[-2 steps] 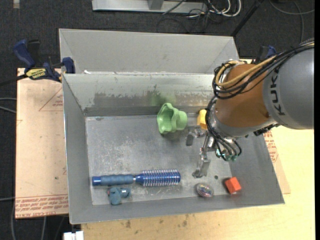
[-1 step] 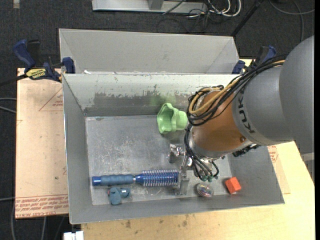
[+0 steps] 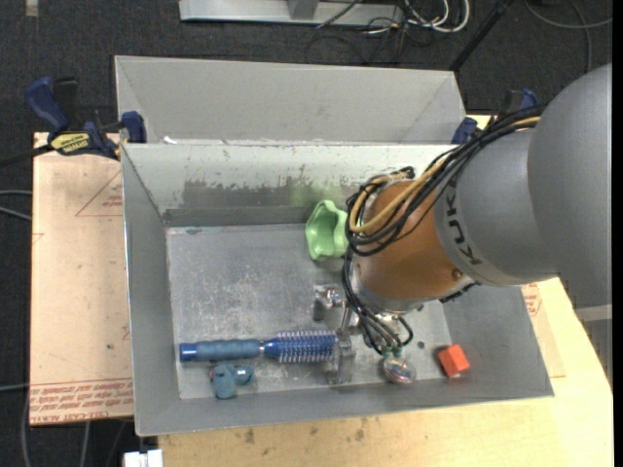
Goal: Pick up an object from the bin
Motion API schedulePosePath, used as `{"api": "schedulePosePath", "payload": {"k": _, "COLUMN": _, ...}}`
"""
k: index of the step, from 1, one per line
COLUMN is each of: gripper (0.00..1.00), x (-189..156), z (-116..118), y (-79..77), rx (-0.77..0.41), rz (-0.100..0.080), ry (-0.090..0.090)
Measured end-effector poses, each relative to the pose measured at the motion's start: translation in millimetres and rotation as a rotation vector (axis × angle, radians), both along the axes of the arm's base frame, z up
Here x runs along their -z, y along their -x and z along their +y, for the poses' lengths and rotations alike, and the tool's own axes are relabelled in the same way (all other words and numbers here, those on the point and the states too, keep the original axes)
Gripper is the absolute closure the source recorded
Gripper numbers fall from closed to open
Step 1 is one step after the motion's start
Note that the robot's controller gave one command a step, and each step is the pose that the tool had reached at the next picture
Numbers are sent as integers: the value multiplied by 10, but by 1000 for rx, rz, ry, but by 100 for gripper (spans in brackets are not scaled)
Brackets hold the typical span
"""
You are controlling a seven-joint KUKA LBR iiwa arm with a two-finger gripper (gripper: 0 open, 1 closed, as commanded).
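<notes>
Bin floor (image 3: 229,280): blue brush (image 3: 263,347) btw fingers (image 3: 341,368)

1. Blue plastic hairbrush (image 3: 263,347) with a smooth round handle and a ribbed, bristly head.
2. It's lying flat on the floor of the grey metal bin (image 3: 146,261), close along the front wall.
3. Handle points left, bristle head points right, ending right at the end effector (image 3: 338,353).

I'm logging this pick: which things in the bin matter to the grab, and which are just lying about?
In play: gripper; blue brush, its bristle end at the gripper.
Lying about: green lump; orange block; small blue piece; small round bit.
</notes>
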State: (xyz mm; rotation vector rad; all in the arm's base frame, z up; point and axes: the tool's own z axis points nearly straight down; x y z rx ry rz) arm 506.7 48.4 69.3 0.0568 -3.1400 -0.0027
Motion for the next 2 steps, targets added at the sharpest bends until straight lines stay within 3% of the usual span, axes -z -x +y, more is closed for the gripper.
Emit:
{"api": "schedulePosePath", "payload": {"k": 1, "gripper": 100, "x": 2, "z": -9, "y": 0, "rx": 1, "rz": -1, "ry": 1}}
{"api": "schedulePosePath", "payload": {"k": 2, "gripper": 100, "x": -1542, "z": -77, "y": -33, "rx": -43, "rz": -10, "ry": 1}}
